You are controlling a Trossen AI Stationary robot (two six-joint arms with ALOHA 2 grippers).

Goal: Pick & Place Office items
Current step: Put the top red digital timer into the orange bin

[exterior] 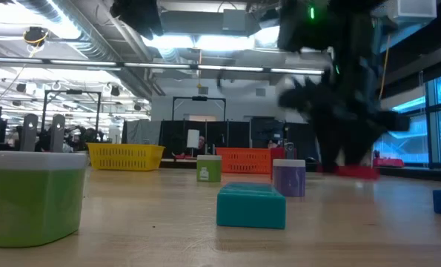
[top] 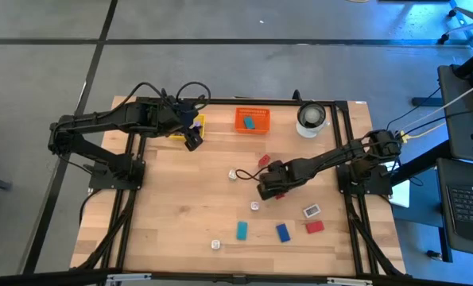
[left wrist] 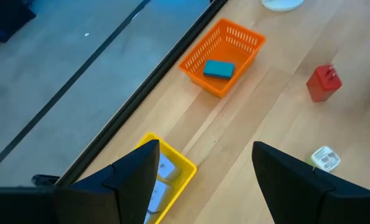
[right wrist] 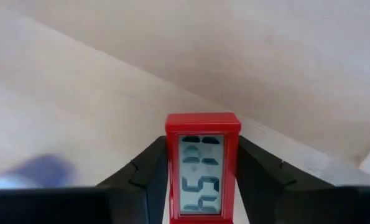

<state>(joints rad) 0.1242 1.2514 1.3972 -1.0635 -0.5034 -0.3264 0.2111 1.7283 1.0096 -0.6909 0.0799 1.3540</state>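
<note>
My right gripper (top: pixel 269 189) (right wrist: pixel 203 148) is over the middle of the table, shut on a small red clock-like block (right wrist: pixel 203 168) with a grey digit display. My left gripper (top: pixel 192 143) (left wrist: pixel 206 149) hangs open and holds nothing, beside the yellow tray (top: pixel 196 125) at the far left. Loose pieces rest flat on the wood: a red block (top: pixel 263 160), a teal block (top: pixel 242 230), a blue block (top: pixel 283 232), another red block (top: pixel 314 226), a grey-white piece (top: pixel 311 211) and small white cubes (top: pixel 254 206). A teal block (left wrist: pixel 219 68) lies in the orange tray (top: pixel 252 119). My right gripper pinches the red block between its two fingers, one finger (right wrist: pixel 148 165) on each long side (right wrist: pixel 170 163), with the display facing the wrist camera. The fingers run along the block's length. Whether it is lifted clear of the table, I cannot tell.
A white round container (top: pixel 312 119) with a dark rim stands at the far right. The yellow tray (left wrist: pixel 172 177) holds pale pieces. A black frame rail (top: pixel 244 102) runs along the table's far edge. Bare wood lies at the near left (top: pixel 164 214).
</note>
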